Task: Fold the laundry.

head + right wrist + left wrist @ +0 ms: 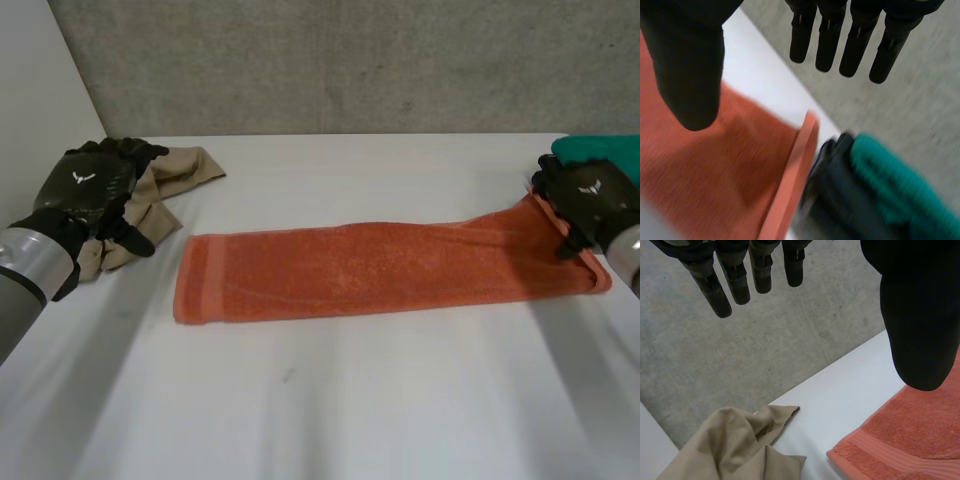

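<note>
A towel is laid flat on the desk, one end under the right hand, which is spread open. The left hand, likewise opened, is held over a beige cloth.

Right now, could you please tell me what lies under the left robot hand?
A crumpled beige cloth lies under the left robot hand, which is open. The hand covers part of the cloth in the head view, so anything beneath that part cannot be seen.
</note>
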You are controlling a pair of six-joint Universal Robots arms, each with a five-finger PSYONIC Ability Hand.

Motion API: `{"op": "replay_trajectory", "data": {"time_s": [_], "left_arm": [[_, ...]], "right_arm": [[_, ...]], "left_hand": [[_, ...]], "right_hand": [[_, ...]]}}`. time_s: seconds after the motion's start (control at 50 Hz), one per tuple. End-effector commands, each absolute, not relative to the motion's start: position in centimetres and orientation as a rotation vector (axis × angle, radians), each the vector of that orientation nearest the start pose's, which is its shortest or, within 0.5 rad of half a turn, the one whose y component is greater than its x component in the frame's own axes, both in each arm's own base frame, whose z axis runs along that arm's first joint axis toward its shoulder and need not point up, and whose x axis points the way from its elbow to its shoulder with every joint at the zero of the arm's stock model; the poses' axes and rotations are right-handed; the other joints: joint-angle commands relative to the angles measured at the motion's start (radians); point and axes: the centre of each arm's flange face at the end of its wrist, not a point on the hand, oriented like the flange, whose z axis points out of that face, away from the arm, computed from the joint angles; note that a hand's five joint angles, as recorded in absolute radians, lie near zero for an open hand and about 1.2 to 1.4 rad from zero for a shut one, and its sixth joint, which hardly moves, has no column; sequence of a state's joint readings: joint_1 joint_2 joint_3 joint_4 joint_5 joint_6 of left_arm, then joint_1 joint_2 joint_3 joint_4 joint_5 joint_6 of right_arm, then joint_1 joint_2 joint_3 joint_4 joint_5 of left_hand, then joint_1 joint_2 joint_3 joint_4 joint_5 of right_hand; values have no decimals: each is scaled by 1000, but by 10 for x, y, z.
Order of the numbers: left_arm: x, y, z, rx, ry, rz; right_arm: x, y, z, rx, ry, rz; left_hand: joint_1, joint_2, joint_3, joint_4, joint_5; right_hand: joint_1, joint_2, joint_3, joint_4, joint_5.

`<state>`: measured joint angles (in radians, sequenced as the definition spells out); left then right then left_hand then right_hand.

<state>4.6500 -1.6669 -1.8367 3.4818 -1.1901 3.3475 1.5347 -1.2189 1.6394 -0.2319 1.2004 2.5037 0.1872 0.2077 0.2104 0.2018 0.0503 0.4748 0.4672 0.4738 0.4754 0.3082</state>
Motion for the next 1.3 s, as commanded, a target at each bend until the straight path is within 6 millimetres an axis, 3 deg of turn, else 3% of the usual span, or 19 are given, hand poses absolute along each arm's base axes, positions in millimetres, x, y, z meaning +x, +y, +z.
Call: {"op": "replay_trajectory", "data": {"time_s": [0.02, 0.12, 0.34, 0.4, 0.48, 0.56, 0.66, 0.78, 0.86, 0.92, 0.94, 0.98, 1.02, 1.08, 1.16, 1.3], "left_arm": [[-191, -292, 222, 788, 2290, -2292], [-194, -293, 215, 800, 2314, -2275], [-197, -297, 211, 813, 2298, -2288], [-198, -297, 211, 815, 2290, -2292], [-199, -297, 213, 813, 2280, -2299], [-198, -296, 217, 805, 2263, -2309], [-193, -296, 224, 784, 2240, -2327], [-189, -294, 228, 764, 2226, -2336], [-187, -292, 231, 750, 2219, -2342], [-184, -291, 232, 741, 2217, -2344], [-183, -291, 233, 734, 2217, -2346], [-182, -291, 233, 730, 2220, -2347], [-182, -290, 232, 722, 2227, -2347], [-181, -290, 230, 712, 2244, -2342], [-182, -289, 227, 715, 2258, -2338], [-186, -287, 219, 735, 2290, -2314]], "right_arm": [[118, -361, 160, -1044, 2449, -1903], [105, -370, 140, -1101, 2478, -1891], [95, -394, 116, -1099, 2471, -1965], [92, -400, 111, -1094, 2475, -1973], [78, -405, 120, -1004, 2572, -2028], [59, -404, 141, -878, 2676, -2085], [47, -403, 166, -919, 2710, -2132], [61, -403, 186, -1091, 2756, -2153], [91, -402, 201, -1144, 2700, -2225], [126, -396, 210, -1234, 2536, -2298], [140, -393, 211, -1258, 2472, -2318], [147, -389, 211, -1265, 2435, -2320], [154, -381, 207, -1255, 2400, -2281], [158, -372, 199, -1226, 2328, -2206], [146, -368, 180, -1216, 2319, -2086], [119, -374, 145, -1204, 2465, -1969]], "left_hand": [[-13, -33, -36, -27, -50], [-13, -33, -36, -27, -50], [-13, -33, -36, -27, -50], [-13, -33, -36, -27, -50], [-13, -33, -36, -27, -50], [-13, -33, -36, -27, -50], [-13, -33, -36, -27, -50], [-13, -33, -36, -27, -50], [-13, -33, -36, -27, -50], [-13, -33, -36, -27, -50], [-13, -33, -36, -27, -50], [-13, -33, -36, -27, -50], [-13, -33, -36, -27, -50], [-13, -33, -36, -27, -50], [-13, -33, -36, -27, -50], [-13, -33, -36, -27, -50]], "right_hand": [[111, 118, 112, 110, 103], [102, 110, 103, 101, 94], [149, 156, 150, 148, 141], [918, 926, 920, 918, 911], [921, 929, 922, 921, 914], [921, 929, 922, 921, 914], [921, 929, 922, 921, 914], [921, 929, 922, 921, 914], [921, 929, 922, 921, 914], [921, 929, 922, 921, 914], [720, 728, 722, 720, 713], [122, 130, 123, 122, 115], [-21, -14, -20, -22, -29], [-16, -8, -15, -16, -23], [34, 42, 35, 34, 26], [96, 104, 97, 95, 88]]}}
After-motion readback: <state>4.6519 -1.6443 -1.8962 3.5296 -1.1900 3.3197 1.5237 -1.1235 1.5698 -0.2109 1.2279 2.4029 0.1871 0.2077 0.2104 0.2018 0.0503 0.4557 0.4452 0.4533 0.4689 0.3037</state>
